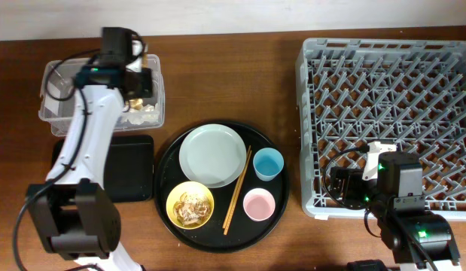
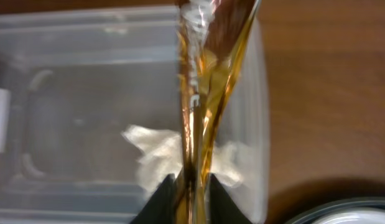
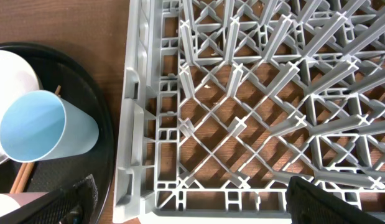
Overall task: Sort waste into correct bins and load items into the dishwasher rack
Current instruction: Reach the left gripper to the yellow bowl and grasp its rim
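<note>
Pinched upright between the dark fingertips of the left gripper, the shiny gold-brown snack wrapper fills the middle of the left wrist view. The jaws are closed narrow on its lower end. Behind it lies the clear tub, with crumpled white tissues already on its floor. From overhead, that gripper hangs over the tub's right end, so the wrapper looks ready to drop but is not yet let go. The shallow black tray just below the tub holds nothing that shows. On the round black tray at the centre of the table sit the pale plate, the yellow bowl with brownish food scraps inside it, the chopsticks leaning along the plate's right edge, the blue cup and the pink cup. None of these has been moved to the dishwasher rack, whose pegs appear bare. The right gripper rests over the rack's near left corner. In the right wrist view its fingers stand wide apart at the bottom corners, holding nothing, with empty grid below and the blue cup and chopstick ends off to the left. My judgement is that the sorting is partly done: tissues binned, wrapper nearly so, scraps and all the dishes remaining.
</note>
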